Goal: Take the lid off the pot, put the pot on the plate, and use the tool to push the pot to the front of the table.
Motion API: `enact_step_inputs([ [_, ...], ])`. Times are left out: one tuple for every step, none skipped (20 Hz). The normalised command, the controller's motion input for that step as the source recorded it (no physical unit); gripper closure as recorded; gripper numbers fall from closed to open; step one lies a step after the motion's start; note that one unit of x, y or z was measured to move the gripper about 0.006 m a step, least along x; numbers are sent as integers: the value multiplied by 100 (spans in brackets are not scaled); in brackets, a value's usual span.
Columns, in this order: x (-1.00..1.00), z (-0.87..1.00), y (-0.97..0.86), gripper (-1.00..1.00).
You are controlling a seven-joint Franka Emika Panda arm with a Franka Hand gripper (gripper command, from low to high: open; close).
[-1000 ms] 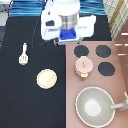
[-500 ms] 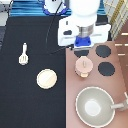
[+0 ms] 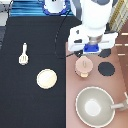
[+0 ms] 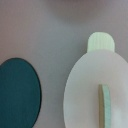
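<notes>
1. Table (image 3: 25, 107): black top; it carried the plate and the tool, with the stove panel (image 3: 71, 102) along its exterior-view right edge.
2. Gripper (image 3: 91, 49): hung over the stove panel's top part, holding nothing that showed; whether it was released or clenched could not be told. It had travelled from the table's top middle toward the right and bottom, closing on the pot over the last second.
3. Pan (image 3: 95, 106): large, grey-beige; sat at the stove panel's bottom end, untouched.
4. Plate (image 3: 47, 78): cream, bare; lay near the table's centre, well apart from the pot, unmoved.
5. Pot (image 3: 83, 65): stood on the stove panel near its left edge, just below the gripper toward the exterior view's bottom and slightly left; one side tab (image 4: 101, 42) showed in the wrist view; unmoved.
6. Lid (image 4: 90, 95): still seated on the pot, its narrow knob (image 4: 104, 106) close under the wrist camera, beside a black burner (image 4: 17, 95).
7. Tool (image 3: 23, 54): lay near the table's left edge, handle toward the top edge; farthest from the gripper, unmoved.
</notes>
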Motion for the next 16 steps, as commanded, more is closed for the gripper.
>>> enact_step_inputs([
  [50, -40, 0, -100],
  [52, -39, 0, -100],
  [44, -42, 1, -100],
  [39, -40, 4, -100],
  [35, -36, 5, -100],
  [32, -30, 3, -100],
  [25, -29, 3, -100],
  [18, -33, 3, -100],
  [9, -37, 1, -100],
  [3, -39, 1, -100],
  [0, -40, 0, -100],
  [0, -35, 5, -100],
  [0, -28, 5, -100],
  [0, -23, 7, -100],
  [0, -23, 4, 100],
  [0, -19, 5, 100],
])
